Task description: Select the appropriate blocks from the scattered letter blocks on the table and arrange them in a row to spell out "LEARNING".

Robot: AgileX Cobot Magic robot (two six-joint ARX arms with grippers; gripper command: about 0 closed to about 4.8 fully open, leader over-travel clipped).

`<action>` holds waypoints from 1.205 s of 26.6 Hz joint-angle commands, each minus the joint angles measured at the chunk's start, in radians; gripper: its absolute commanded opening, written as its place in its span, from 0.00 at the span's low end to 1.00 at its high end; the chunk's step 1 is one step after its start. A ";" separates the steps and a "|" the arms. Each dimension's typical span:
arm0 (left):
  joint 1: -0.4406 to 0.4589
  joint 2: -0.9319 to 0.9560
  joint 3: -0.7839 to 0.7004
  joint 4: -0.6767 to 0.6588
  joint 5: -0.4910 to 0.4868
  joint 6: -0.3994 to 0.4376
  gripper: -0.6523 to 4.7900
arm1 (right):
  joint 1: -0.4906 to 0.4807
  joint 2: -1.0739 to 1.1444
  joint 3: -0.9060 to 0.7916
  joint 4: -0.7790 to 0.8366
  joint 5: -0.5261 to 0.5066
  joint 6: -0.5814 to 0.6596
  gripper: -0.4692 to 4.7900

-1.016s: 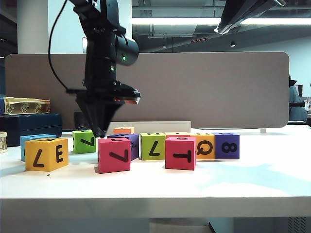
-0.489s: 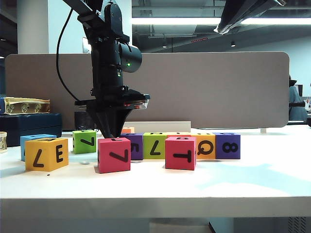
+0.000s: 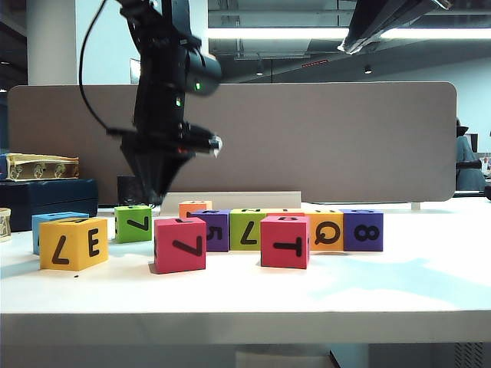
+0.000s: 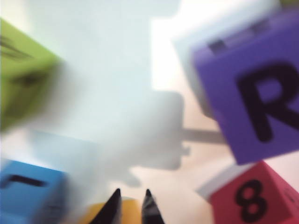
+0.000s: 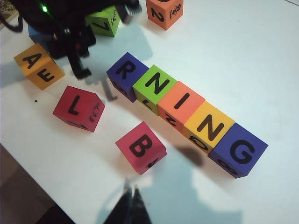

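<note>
Exterior view: left gripper (image 3: 159, 201) hangs upper left, tips nearly together, holding nothing. Right gripper (image 5: 132, 193) is pinched closed too. Letter blocks (image 3: 285, 229) sit mid-frame on the counter (image 3: 414, 284), R-N-I-N-G lined up.

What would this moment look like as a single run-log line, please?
left gripper: shut, empty, above table | right gripper: shut, hovering | row: RNING | purple R block: placed
</note>
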 commanded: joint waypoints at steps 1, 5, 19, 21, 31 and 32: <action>0.020 -0.013 0.051 0.026 -0.039 0.051 0.22 | 0.001 -0.003 0.004 0.015 -0.006 -0.002 0.09; 0.068 -0.013 0.070 0.067 -0.052 0.082 0.24 | 0.001 -0.003 0.004 0.015 -0.006 -0.002 0.09; 0.140 -0.012 0.069 0.148 0.019 -0.114 0.64 | 0.001 -0.003 0.004 0.016 -0.006 -0.002 0.09; 0.141 -0.012 0.069 0.148 0.019 -0.122 0.64 | 0.001 -0.003 0.004 0.016 -0.006 -0.002 0.09; 0.141 -0.013 0.069 0.054 0.021 -0.148 0.64 | 0.001 -0.003 0.004 0.016 -0.006 -0.002 0.09; 0.141 -0.013 0.069 -0.029 0.023 -0.143 0.64 | 0.001 -0.003 0.004 0.017 -0.006 -0.002 0.09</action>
